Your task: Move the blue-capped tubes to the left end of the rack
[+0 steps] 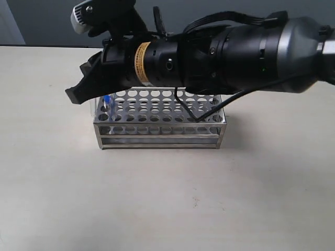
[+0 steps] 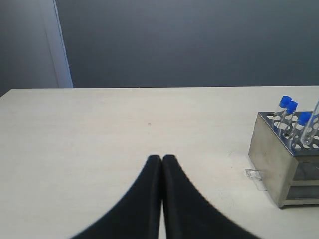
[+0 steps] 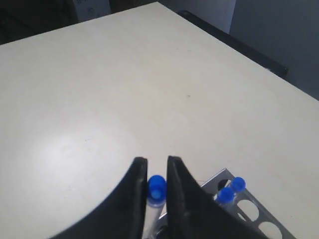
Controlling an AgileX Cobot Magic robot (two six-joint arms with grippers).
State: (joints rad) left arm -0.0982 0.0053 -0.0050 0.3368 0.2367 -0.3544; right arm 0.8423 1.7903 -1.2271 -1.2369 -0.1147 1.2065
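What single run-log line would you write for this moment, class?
right claw: shut on blue-capped tube | place: left end of rack | left claw: shut, empty, away from rack

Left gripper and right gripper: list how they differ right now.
The left gripper is shut on nothing; the right gripper clamps a blue-capped tube. The left gripper sits over the table, apart from the rack; the right gripper is at the rack's left end. Both have black, curved fingers.
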